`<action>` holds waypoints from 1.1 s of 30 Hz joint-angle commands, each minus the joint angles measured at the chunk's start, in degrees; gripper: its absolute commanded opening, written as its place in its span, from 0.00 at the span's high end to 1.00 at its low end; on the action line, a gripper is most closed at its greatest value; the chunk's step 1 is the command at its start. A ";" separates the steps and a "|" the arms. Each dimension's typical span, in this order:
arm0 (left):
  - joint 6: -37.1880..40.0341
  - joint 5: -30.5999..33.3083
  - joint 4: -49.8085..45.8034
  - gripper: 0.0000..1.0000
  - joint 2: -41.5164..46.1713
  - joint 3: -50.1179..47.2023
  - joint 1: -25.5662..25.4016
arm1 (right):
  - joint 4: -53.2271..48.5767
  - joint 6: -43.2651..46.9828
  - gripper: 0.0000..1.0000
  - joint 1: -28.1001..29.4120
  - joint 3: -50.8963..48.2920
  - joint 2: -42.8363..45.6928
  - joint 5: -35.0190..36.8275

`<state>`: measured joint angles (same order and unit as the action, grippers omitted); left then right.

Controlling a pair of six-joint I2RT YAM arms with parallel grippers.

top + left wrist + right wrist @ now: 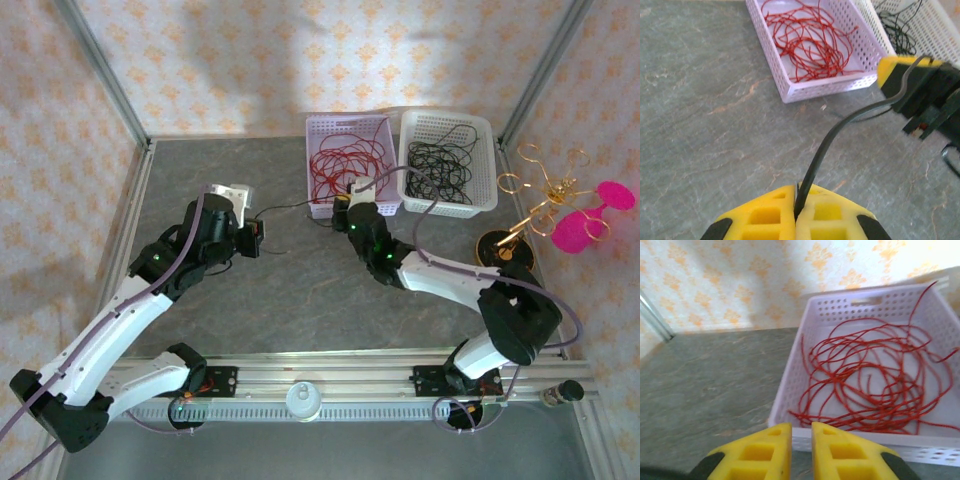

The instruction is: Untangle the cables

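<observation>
A grey, stone-patterned table (290, 300) lies inside walls of pale floral wallpaper (230, 60). Nearest the arm bases, the left gripper (796, 194) has its yellow pads pressed together on one black cable (840, 127). This cable rises from between the pads and curves across the bare table to the right gripper (920, 85), passing over its yellow finger. On the right wrist camera, the right gripper's fingers (827, 450) stand nearly together with a thin gap between them. No cable shows in that gap, so I cannot tell whether it grips. Just beyond it sits a lavender basket (790, 385) holding loose loops of red cables (865, 385). Beside that, a white basket (490, 160) holds curly black cables (440, 165).
</observation>
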<state>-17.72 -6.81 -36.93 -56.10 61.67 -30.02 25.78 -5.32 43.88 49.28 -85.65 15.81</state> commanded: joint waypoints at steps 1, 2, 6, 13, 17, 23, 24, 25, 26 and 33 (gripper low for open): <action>1.63 0.70 -4.84 1.00 0.55 1.72 -0.49 | 1.43 9.31 0.86 -1.03 -0.06 2.88 4.14; 1.80 0.49 -5.39 1.00 0.48 1.83 -0.51 | 1.46 10.98 0.86 -1.54 -0.13 3.17 5.05; 2.18 0.13 -7.88 1.00 0.31 2.33 -0.61 | 4.85 18.68 0.85 -3.25 -1.52 4.33 12.29; 2.60 1.97 -11.06 1.00 0.98 3.19 -0.57 | 11.39 30.56 0.83 -9.82 -3.80 5.89 14.57; 2.69 2.56 -11.43 1.00 1.16 3.02 -0.58 | 11.92 33.27 0.85 -13.38 -3.96 6.71 12.66; 3.08 5.12 -12.80 1.00 1.23 3.48 -0.57 | 11.19 33.09 0.99 -18.78 -3.77 8.15 9.38; 3.05 5.67 -13.21 1.00 1.30 3.46 -0.57 | 10.91 32.84 1.00 -19.82 -3.46 8.36 8.96; 3.05 5.90 -13.34 1.00 1.22 3.55 -0.57 | 10.56 32.58 1.00 -20.73 -3.20 8.50 8.27; 3.04 6.07 -13.50 1.00 1.23 3.61 -0.61 | 10.43 32.48 1.00 -21.51 -3.14 8.62 7.86; 3.48 6.76 -14.29 1.00 0.99 3.27 -0.57 | 8.22 34.64 0.88 -24.62 -1.20 8.51 7.82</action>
<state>-14.83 -5.72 -43.94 -55.90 64.10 -31.42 34.81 29.06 23.94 46.06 -78.37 17.61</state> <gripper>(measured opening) 0.046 0.089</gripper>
